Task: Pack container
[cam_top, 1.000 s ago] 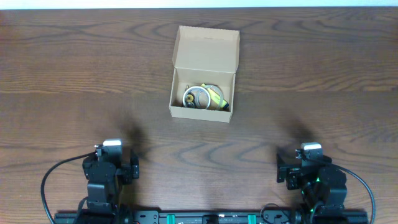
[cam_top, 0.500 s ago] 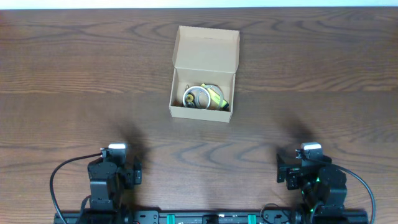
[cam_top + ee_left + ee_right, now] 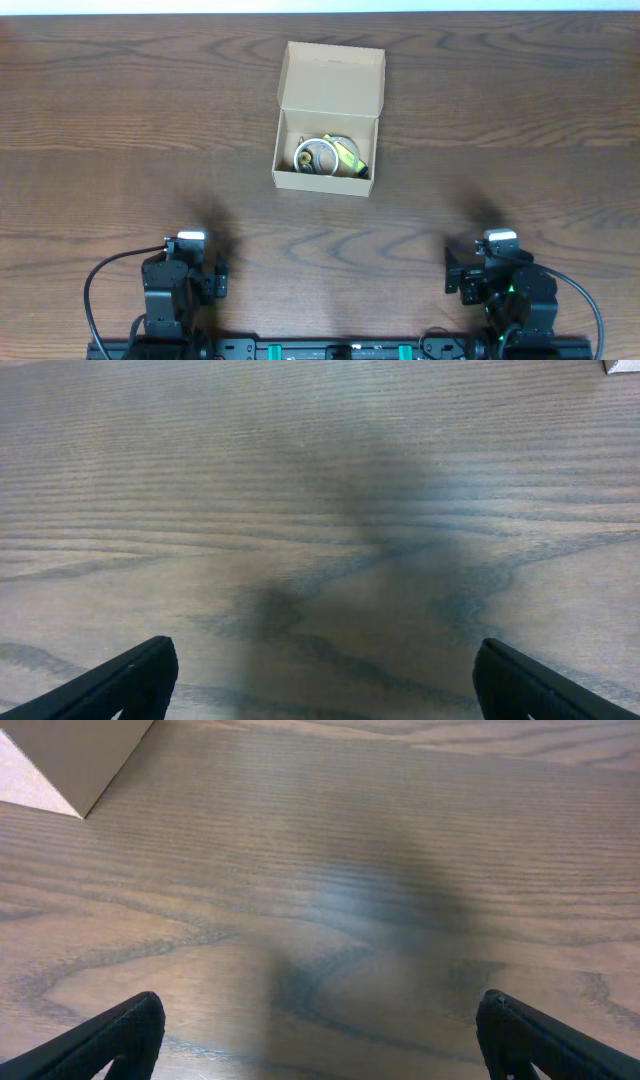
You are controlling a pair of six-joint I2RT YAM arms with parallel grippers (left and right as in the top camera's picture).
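Note:
The tan cardboard container (image 3: 308, 178) stands open at the table's upper middle, its hinged flap lid (image 3: 333, 78) laid back toward the far side. Inside lie a clear tape roll (image 3: 316, 155) and a yellow-green item (image 3: 349, 157). A corner of the container shows in the right wrist view (image 3: 70, 755) and a tiny corner in the left wrist view (image 3: 622, 366). My left gripper (image 3: 320, 670) is open and empty over bare wood near the front edge (image 3: 186, 262). My right gripper (image 3: 320, 1025) is open and empty near the front right (image 3: 497, 262).
The dark wood table (image 3: 520, 120) spreads around the container. A black rail with the arm bases (image 3: 340, 350) runs along the front edge. Cables loop beside each arm.
The left arm has drawn back a little toward the front edge and shifted slightly right. The right arm and the container have not moved.

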